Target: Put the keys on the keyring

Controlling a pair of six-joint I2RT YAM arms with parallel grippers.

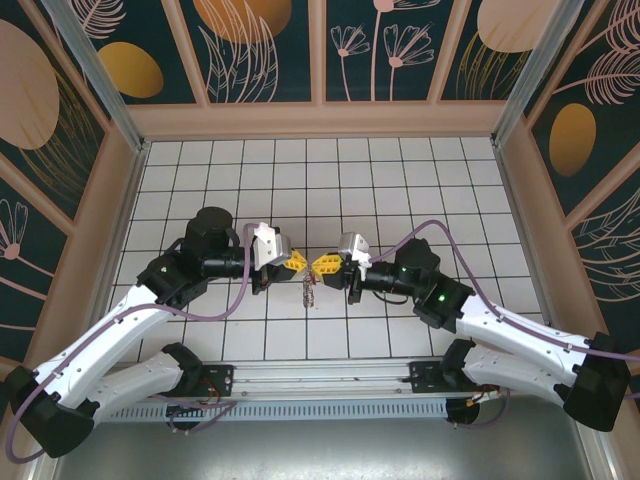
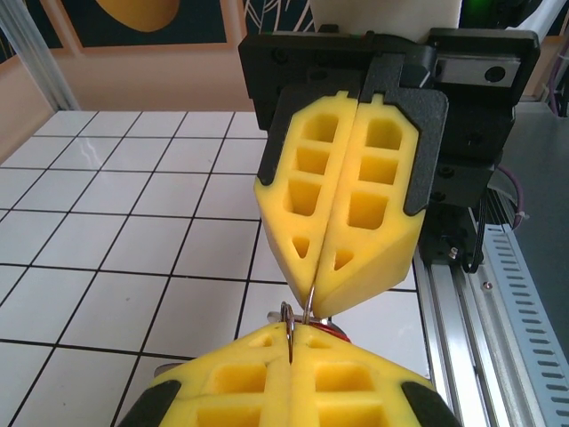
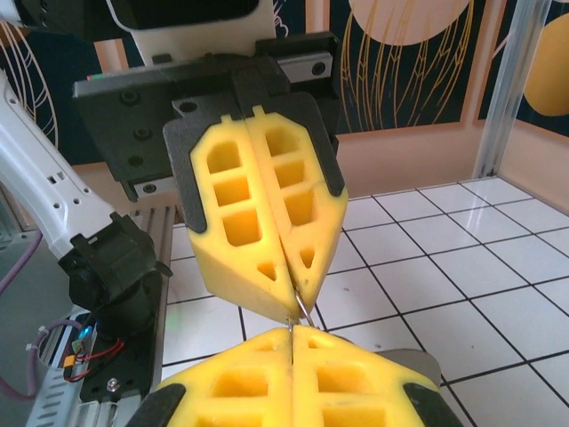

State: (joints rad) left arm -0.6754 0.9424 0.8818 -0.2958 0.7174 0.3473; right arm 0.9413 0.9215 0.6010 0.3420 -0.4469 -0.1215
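The left gripper (image 1: 297,263) and right gripper (image 1: 325,266) meet tip to tip above the near middle of the table (image 1: 400,180). Each is clenched on the keyring (image 2: 287,313), which dangles between them. The red tag of the key (image 2: 331,331) peeks out beside the left fingertips.

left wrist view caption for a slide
Left gripper and right gripper shut, tips meeting on the keyring above tiled table.

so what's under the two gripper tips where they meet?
The keyring, hanging toward the tiles. The shut yellow pads hide its top and most of the red-tagged key.
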